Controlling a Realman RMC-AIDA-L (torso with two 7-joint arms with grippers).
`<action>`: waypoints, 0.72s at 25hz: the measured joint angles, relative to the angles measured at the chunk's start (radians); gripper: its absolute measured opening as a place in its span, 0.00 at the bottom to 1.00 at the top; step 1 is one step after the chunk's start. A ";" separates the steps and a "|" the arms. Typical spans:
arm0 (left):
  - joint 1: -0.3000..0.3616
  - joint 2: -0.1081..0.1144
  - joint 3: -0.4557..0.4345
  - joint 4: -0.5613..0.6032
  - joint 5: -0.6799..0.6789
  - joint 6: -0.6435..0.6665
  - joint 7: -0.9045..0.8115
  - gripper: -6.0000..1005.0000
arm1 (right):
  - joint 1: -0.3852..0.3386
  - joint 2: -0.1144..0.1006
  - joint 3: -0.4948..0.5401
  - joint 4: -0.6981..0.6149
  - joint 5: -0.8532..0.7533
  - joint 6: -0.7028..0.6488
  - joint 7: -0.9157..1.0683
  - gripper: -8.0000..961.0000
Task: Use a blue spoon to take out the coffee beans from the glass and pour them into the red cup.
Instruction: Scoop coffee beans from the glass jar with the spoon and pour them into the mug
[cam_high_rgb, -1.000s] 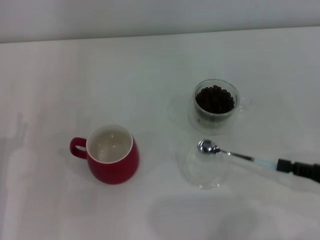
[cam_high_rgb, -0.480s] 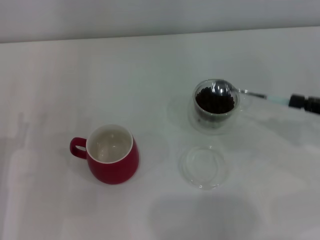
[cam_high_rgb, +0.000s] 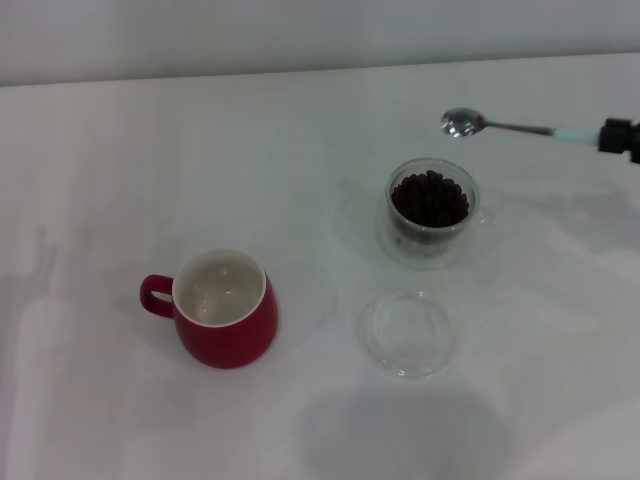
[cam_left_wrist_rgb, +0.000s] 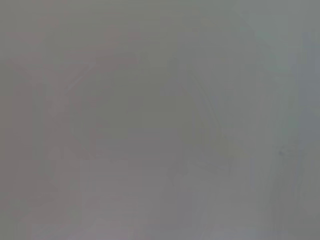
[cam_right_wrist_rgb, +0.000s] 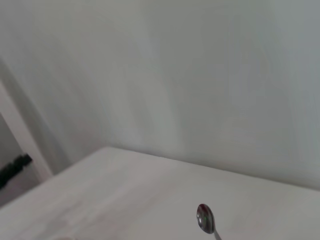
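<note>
The right gripper is reaching in from the right edge, pinching the blue spoon by its handle. The spoon is hanging in the air behind the glass, and its bowl is looking empty. The coffee beans are sitting in the glass. The red cup is standing well apart to the left. A flat glass dish is lying near the glass.

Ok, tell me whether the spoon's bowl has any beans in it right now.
Empty, as far as the views show. The blue spoon shows only bare shiny metal in its bowl; the coffee beans sit heaped in the glass.
</note>
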 joint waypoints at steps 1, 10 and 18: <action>0.000 0.000 0.000 0.000 0.000 0.000 0.000 0.83 | 0.007 0.007 0.000 0.038 0.000 -0.016 -0.007 0.16; -0.002 0.000 0.000 0.001 0.000 0.000 -0.002 0.83 | 0.075 0.083 -0.002 0.373 -0.042 -0.147 -0.036 0.16; -0.013 0.000 -0.001 0.001 -0.001 0.000 -0.028 0.83 | 0.192 0.115 -0.004 0.539 -0.200 -0.206 -0.047 0.16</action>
